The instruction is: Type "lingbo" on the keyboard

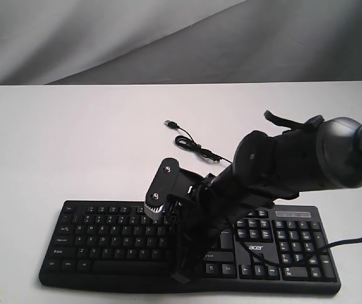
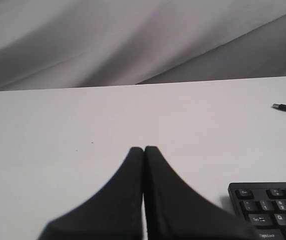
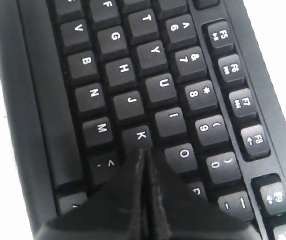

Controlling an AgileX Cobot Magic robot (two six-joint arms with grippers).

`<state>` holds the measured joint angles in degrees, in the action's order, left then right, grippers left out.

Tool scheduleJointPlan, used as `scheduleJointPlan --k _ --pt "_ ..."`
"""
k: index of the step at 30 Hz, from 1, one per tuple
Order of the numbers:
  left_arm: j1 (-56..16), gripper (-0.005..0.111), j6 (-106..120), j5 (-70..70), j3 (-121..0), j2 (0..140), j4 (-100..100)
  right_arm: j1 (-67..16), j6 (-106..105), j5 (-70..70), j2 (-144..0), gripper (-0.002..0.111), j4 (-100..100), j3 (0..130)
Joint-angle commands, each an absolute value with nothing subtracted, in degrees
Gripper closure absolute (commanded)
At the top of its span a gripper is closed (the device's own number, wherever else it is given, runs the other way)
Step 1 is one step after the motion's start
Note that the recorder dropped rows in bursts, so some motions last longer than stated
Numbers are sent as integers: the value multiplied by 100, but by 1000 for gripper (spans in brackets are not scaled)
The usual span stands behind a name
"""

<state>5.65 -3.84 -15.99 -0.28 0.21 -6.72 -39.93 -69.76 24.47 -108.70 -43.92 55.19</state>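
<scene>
The black keyboard [image 1: 104, 237] lies at the front of the white table, its "acer" logo [image 1: 255, 247] right of the letter keys. My right gripper [image 1: 181, 271] reaches down over the letter keys from the right, fingers shut with nothing between them. In the right wrist view its tips [image 3: 144, 151] sit at the edge of the K key [image 3: 138, 135], beside the O key [image 3: 183, 155]; the key under the fingers is hidden. My left gripper [image 2: 144, 148] is shut and empty above bare table, left of the keyboard's corner [image 2: 268, 205]; the exterior view does not show it.
The keyboard's thin black cable [image 1: 196, 145] curls behind it and ends in a loose USB plug [image 1: 170, 124], also seen as the plug [image 2: 283, 106] in the left wrist view. A grey cloth backdrop [image 1: 168, 38] hangs behind the table.
</scene>
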Motion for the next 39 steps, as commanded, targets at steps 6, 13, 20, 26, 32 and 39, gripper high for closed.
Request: scheduleJointPlan --k 6,13,20,26,32,39 --pt "571 106 -396 -1527 0 0 -671 -4145 -7024 2397 -10838 108 -4427 6010" --pt "571 106 -396 -1527 0 0 -671 -4145 -7013 2109 -11068 108 -4456 6010" --pt "571 106 -396 -1527 0 0 -671 -4145 -7050 1989 -11155 108 -4592 6010" --pt "571 106 -396 -1527 0 0 -671 -4145 -7047 2028 -11155 108 -4615 6010" --pt "571 106 -396 -1527 0 0 -671 -4145 -7062 2093 -11155 108 -4625 6010" --pt "571 106 -396 -1527 0 0 -671 -4145 -7062 2162 -11234 108 -4625 6010"
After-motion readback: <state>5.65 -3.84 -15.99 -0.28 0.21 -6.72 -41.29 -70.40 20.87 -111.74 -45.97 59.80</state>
